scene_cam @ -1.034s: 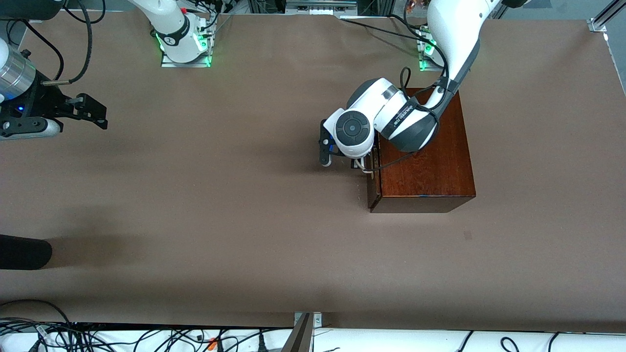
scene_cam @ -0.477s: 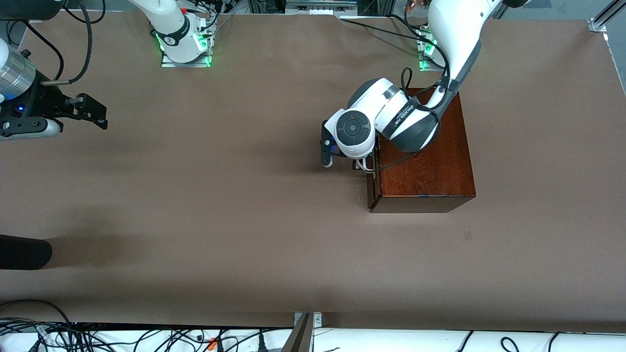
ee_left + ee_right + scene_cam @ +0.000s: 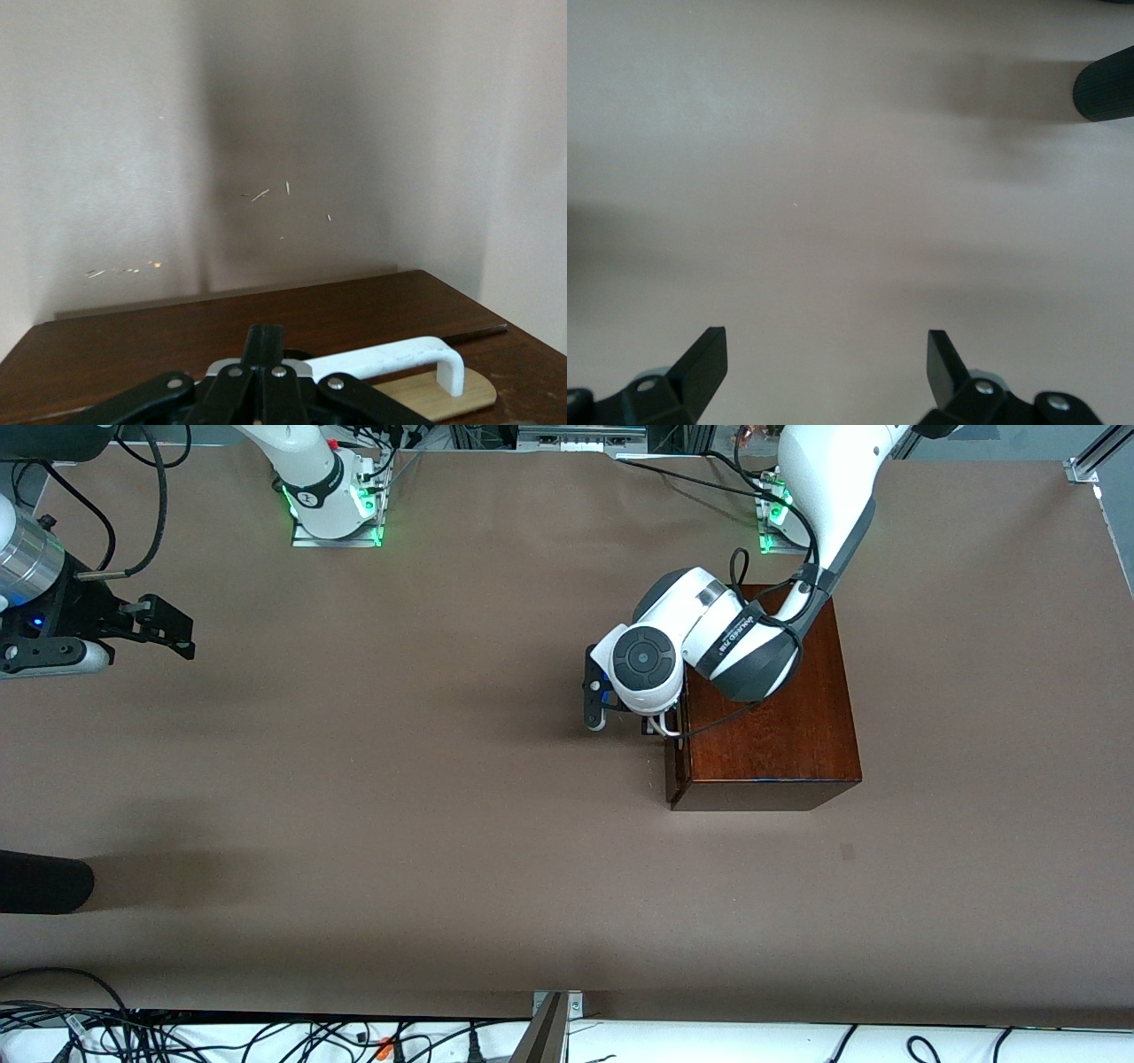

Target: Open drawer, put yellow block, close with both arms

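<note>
Mahogany gloss marks the box, a rectangular block standing toward the left arm's end of the worktop, nearer the edge along the robots' bases than the front camera's edge. Its drawer looks shut or barely started: in the front view the dark reddish-brown front sits flush with the box, and no pale tray shows. The white U-shaped bar handle, smooth and rounded, stands on a small light-wood plate.

The left gripper is at that handle. In the left wrist view its black fingers are pressed close together right against the bar, but they are fully shut, so they do not pinch it.

The right gripper waits over bare worktop near the edge at the right arm's end, its 2 matte black fingers spread wide with nothing between them.

My judgement: step 1, opening the drawer, is in hand. The next move is to open the left gripper; a glossy box might slide along the brown matte table cover.

No yellow block is visible in any view.
</note>
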